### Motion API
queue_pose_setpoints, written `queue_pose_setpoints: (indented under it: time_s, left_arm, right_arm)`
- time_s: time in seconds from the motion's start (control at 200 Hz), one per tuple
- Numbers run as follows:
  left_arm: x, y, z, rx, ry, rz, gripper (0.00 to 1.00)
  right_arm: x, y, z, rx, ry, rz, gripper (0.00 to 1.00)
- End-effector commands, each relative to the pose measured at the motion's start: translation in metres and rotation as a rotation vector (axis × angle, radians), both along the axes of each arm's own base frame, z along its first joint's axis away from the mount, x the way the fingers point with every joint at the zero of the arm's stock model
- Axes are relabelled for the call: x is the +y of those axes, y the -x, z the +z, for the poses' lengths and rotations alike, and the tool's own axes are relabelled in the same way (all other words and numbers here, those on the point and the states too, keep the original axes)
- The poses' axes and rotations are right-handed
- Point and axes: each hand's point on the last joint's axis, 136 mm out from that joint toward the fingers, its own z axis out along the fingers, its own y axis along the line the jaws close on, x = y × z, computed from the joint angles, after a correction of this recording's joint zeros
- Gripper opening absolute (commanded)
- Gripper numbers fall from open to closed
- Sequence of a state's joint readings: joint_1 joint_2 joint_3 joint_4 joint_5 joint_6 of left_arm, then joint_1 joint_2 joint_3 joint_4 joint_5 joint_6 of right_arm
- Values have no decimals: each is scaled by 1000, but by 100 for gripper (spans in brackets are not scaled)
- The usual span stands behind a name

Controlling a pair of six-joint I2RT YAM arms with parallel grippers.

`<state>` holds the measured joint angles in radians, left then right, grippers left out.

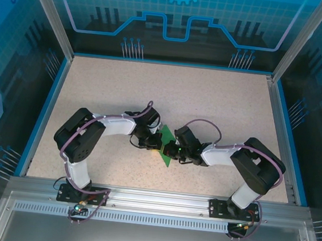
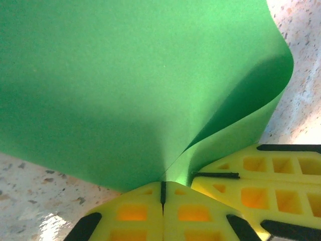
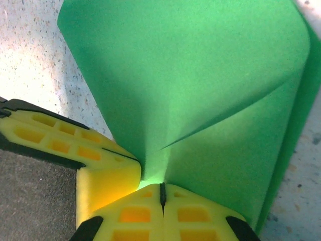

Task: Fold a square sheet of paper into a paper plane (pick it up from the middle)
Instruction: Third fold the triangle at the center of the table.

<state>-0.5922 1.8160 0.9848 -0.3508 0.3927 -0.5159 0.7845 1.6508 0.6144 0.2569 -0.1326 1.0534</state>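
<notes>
- The square sheet of paper (image 1: 167, 156) is near the middle of the worktop (image 1: 169, 92), a little toward the near edge, caught between the two grippers where they meet tip to tip.
- From the left wrist we see the sheet (image 2: 125, 85) as plain bright green, fanning out from the fingertips. Its right side curls over in a soft loop rather than a flat fold.
- From the right wrist the sheet (image 3: 200, 85) looks doubled over, with a shallow crease running from the pinch point up to the right.
- We cannot tell whether any part of the paper rests on the speckled worktop (image 2: 30, 201).
- The left gripper (image 1: 158, 146) has its yellow jaws pressed together on the paper's lower edge (image 2: 162, 190).
- The right gripper (image 1: 173, 150) likewise pinches the paper, its jaws closed on it (image 3: 162, 191).
- The two grippers are just beside each other: the right gripper (image 2: 251, 186) shows beside the left one's tips, and the left gripper (image 3: 75, 145) beside the right one's.
</notes>
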Motion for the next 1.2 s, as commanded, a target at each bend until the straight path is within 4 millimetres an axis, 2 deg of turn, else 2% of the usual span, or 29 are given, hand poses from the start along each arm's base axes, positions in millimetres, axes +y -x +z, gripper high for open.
queue_pose_setpoints:
  time_s: [0.0,0.255,0.425,0.625,0.84,1.195]
  left_arm:
    - [25,11,-28,35,-163,-27,4]
    - [33,15,-39,42,-227,-54,4]
    - [33,15,-39,40,-229,-64,3]
    - [31,14,-37,34,-227,-70,3]
    - [32,14,-35,25,-229,-76,2]
    - [35,15,-36,27,-248,-82,2]
  right_arm:
    - [-17,15,-15,54,55,9,0]
    - [-19,10,0,26,12,-4,6]
    - [-30,-1,13,-15,18,-14,8]
    - [-30,-17,20,-27,-8,-4,8]
    - [-26,-32,17,-25,-10,18,7]
    - [-35,-35,-3,7,40,22,6]
